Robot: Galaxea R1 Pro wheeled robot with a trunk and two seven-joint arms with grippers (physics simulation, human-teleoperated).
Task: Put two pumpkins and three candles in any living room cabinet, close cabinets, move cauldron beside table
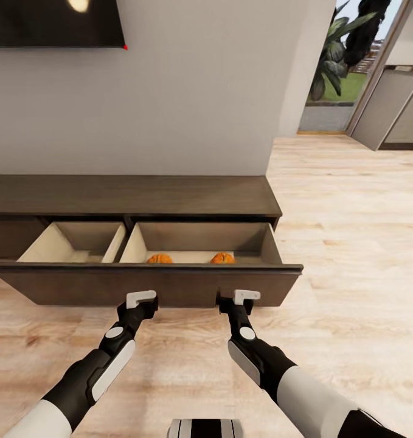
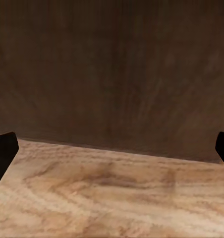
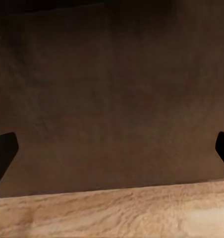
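Observation:
The long dark brown cabinet (image 1: 133, 194) stands against the wall with its wide drawer pulled out. Two orange pumpkins (image 1: 160, 258) (image 1: 222, 258) lie in the drawer's right-hand tan compartment, near its front wall. The left compartment (image 1: 72, 243) looks bare. My left gripper (image 1: 140, 299) and right gripper (image 1: 246, 297) are both held right up to the dark drawer front (image 1: 170, 283), low down. In both wrist views the fingertips (image 2: 3, 153) (image 3: 3, 151) sit wide apart with nothing between them, facing the brown panel (image 2: 112, 74) (image 3: 112, 99). The candles and the cauldron are out of view.
A dark screen (image 1: 54, 21) hangs on the grey wall above the cabinet. Light wood floor (image 1: 352, 243) stretches to the right toward a doorway with plants (image 1: 340, 55) and grey units (image 1: 395, 109). My base (image 1: 206, 427) shows at the bottom.

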